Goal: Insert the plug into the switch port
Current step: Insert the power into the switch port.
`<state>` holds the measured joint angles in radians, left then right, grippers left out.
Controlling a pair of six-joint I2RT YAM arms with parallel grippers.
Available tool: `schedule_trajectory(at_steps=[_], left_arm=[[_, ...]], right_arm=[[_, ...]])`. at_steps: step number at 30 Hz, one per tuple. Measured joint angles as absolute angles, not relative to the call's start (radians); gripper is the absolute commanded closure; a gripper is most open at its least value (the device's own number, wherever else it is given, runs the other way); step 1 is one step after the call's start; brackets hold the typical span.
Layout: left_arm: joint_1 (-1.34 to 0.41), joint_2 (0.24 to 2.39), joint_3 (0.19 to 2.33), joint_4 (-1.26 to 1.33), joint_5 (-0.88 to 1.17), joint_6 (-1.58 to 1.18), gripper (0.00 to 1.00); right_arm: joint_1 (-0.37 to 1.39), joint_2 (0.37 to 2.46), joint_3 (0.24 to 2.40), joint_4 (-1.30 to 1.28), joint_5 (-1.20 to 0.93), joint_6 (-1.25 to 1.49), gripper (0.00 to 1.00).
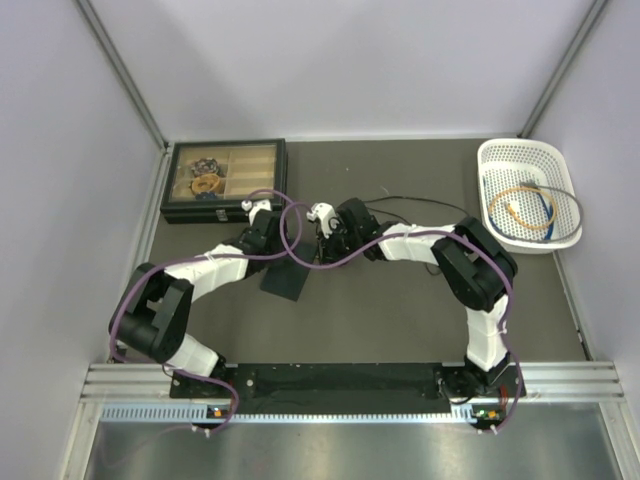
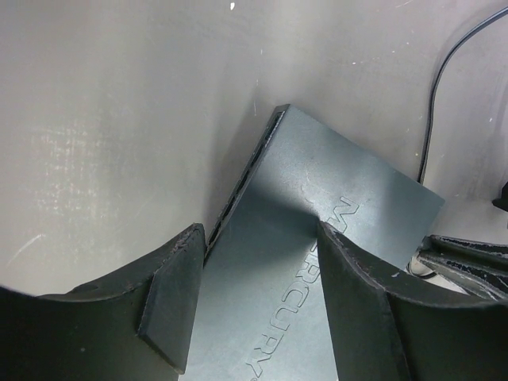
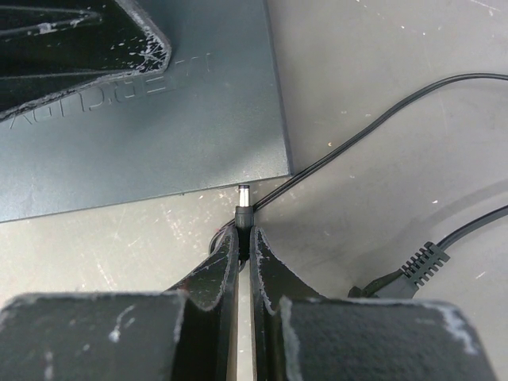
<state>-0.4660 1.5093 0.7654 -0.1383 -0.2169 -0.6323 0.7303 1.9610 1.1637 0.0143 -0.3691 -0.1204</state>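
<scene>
Near the middle of the bench [image 1: 400, 320], a little toward its left edge, your switch [image 1: 286, 281] lies with its lettered face up. Your left claw [image 2: 258, 234] stands over it with the jaws apart. One finger [image 2: 171, 305] sits at the side edge that carries the ports [image 2: 242, 178], and the other is over the top face. You cannot tell from these views whether either finger presses on the switch.

Your right claw [image 3: 244, 236] is clamped tight on the plug [image 3: 244, 200]. The plug's metal tip sticks out past the fingertips and points at an edge of the switch, just beside one corner and not touching it. Its lead [image 3: 373, 121] trails away across the bench, and a second lead with a ribbed collar [image 3: 417, 262] lies close by.

A case [image 1: 224, 180] sits at the far left corner and a basket [image 1: 528, 195] at the far right corner.
</scene>
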Motion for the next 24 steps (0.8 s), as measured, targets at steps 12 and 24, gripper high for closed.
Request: schedule_trajectory(at_steps=[12, 24], left_arm=[[-0.466, 1.514, 0.77, -0.138, -0.214, -0.628, 0.38], [-0.465, 1.514, 0.77, -0.139, -0.213, -0.625, 0.38]], right_arm=[[0.73, 1.943, 1.136, 0.041, -0.409, -0.139, 1.0], [0.73, 1.94, 1.132, 0.048, -0.397, -0.161, 1.0]])
